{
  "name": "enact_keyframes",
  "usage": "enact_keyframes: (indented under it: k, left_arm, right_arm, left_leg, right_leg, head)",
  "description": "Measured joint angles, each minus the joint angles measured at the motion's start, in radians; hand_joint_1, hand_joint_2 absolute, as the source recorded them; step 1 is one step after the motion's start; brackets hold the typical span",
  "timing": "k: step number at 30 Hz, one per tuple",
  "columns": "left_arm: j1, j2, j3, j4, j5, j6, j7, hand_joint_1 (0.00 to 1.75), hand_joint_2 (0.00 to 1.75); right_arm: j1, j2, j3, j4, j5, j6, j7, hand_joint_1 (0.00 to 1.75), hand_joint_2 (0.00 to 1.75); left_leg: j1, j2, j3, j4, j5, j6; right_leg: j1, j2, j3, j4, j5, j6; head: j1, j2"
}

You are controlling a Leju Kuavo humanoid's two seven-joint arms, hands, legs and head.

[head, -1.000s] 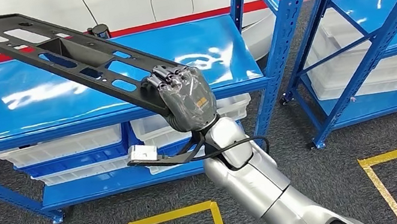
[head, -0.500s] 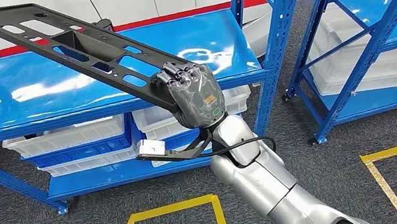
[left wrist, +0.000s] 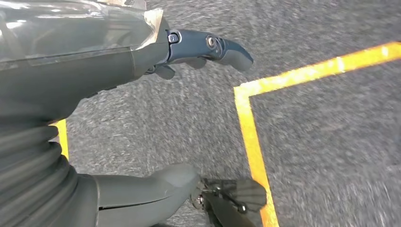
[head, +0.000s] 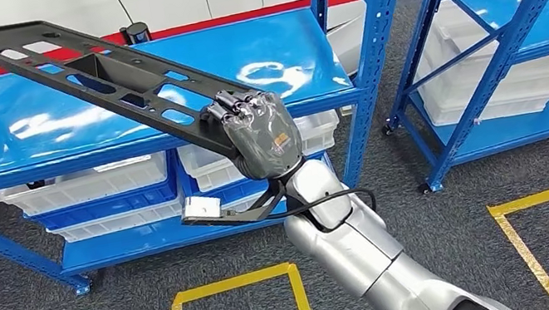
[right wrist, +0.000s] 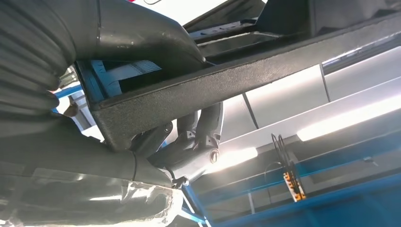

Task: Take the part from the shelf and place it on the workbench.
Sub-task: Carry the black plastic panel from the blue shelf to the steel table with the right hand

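My right hand (head: 261,134) is clamped on the near end of the part (head: 94,76), a long black slotted plate; from the wrist view the thumb lies against its underside and the fingers (right wrist: 198,137) curl over its top face, so the grip looks firm. The part is lifted clear above the blue shelf (head: 41,139), slanting up and away to the far left, touching nothing but my hand. I judge the taking to be done and the carrying in hand; the next move calls for turning toward the workbench (I cannot see it from here) while keeping that long free end off the shelf's posts. My left hand (left wrist: 142,118) hangs over the grey floor (left wrist: 331,142) with its yellow tape (left wrist: 250,137), fingers apart, holding nothing.
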Motion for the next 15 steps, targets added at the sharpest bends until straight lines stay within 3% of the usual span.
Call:
enact_keyframes:
  k: [2, 3, 5, 6, 7, 8, 10, 12, 15]
  left_arm:
    - [0.000, 0.001, -0.002, 0.000, -0.001, 0.000, 0.000, 0.00, 1.75]
    - [0.000, 0.002, -0.003, 0.000, -0.001, 0.000, -0.002, 0.00, 1.75]
    - [0.001, 0.004, -0.004, 0.000, 0.000, 0.000, -0.006, 0.00, 1.75]
    - [0.001, 0.005, -0.004, 0.000, 0.002, -0.001, -0.008, 0.00, 1.75]
    - [0.002, 0.006, -0.004, 0.000, 0.003, -0.001, -0.009, 0.00, 1.75]
    - [0.002, 0.006, -0.004, 0.000, 0.005, -0.002, -0.009, 0.00, 1.75]
    - [0.001, 0.006, -0.004, 0.000, 0.009, -0.001, -0.008, 0.00, 1.75]
    - [0.001, 0.006, -0.003, 0.000, 0.011, 0.001, -0.005, 0.00, 1.75]
    - [0.001, 0.006, -0.002, 0.000, 0.013, 0.006, -0.002, 0.00, 1.75]
  right_arm:
    - [0.001, -0.001, -0.006, 0.000, 0.004, 0.000, 0.000, 1.75, 1.75]
    - [0.004, -0.003, -0.009, 0.000, 0.008, 0.000, -0.001, 1.75, 1.75]
    - [0.014, -0.007, -0.018, 0.000, 0.016, 0.000, -0.003, 1.75, 1.75]
    - [0.022, -0.010, -0.022, -0.001, 0.019, 0.000, -0.005, 1.75, 1.75]
    - [0.029, -0.012, -0.026, -0.001, 0.021, 0.000, -0.007, 1.75, 1.75]
    - [0.036, -0.013, -0.029, -0.002, 0.023, 0.000, -0.009, 1.75, 1.75]
    - [0.041, -0.010, -0.031, -0.004, 0.027, 0.000, -0.013, 1.75, 1.75]
    - [0.042, -0.002, -0.031, -0.007, 0.029, 0.000, -0.014, 1.75, 1.75]
    - [0.044, 0.012, -0.029, -0.008, 0.031, 0.000, -0.014, 1.75, 1.75]
  left_leg:
    - [0.004, 0.004, -0.004, -0.011, 0.014, 0.016]
    - [0.004, 0.005, -0.008, -0.013, 0.018, 0.021]
    - [0.003, 0.005, -0.017, -0.013, 0.025, 0.024]
    - [0.003, 0.005, -0.021, -0.012, 0.028, 0.023]
    - [0.003, 0.004, -0.024, -0.012, 0.031, 0.021]
    - [0.003, 0.004, -0.027, -0.011, 0.033, 0.018]
    - [0.002, 0.003, -0.031, -0.005, 0.036, 0.011]
    - [-0.001, 0.003, -0.037, -0.001, 0.039, -0.001]
    - [0.004, 0.003, -0.043, 0.001, 0.044, -0.020]
  right_leg:
    - [0.000, 0.001, -0.030, 0.060, -0.036, 0.001]
    - [-0.002, 0.001, -0.058, 0.121, -0.068, -0.002]
    - [-0.006, 0.001, -0.112, 0.255, -0.125, -0.004]
    - [-0.008, 0.001, -0.123, 0.289, -0.136, 0.001]
    - [-0.010, 0.001, -0.112, 0.280, -0.132, 0.008]
    - [-0.012, 0.000, -0.080, 0.229, -0.114, 0.018]
    - [-0.015, 0.001, 0.007, 0.079, -0.069, 0.029]
    - [-0.014, 0.002, 0.047, 0.000, -0.047, 0.023]
    - [-0.015, 0.003, 0.042, -0.003, -0.036, 0.004]
  head:
    - [0.007, 0.000]
    - [0.011, 0.000]
    - [0.017, 0.000]
    - [0.019, 0.000]
    - [0.021, 0.000]
    - [0.023, 0.000]
    - [0.027, 0.000]
    - [0.026, 0.000]
    - [0.022, 0.000]
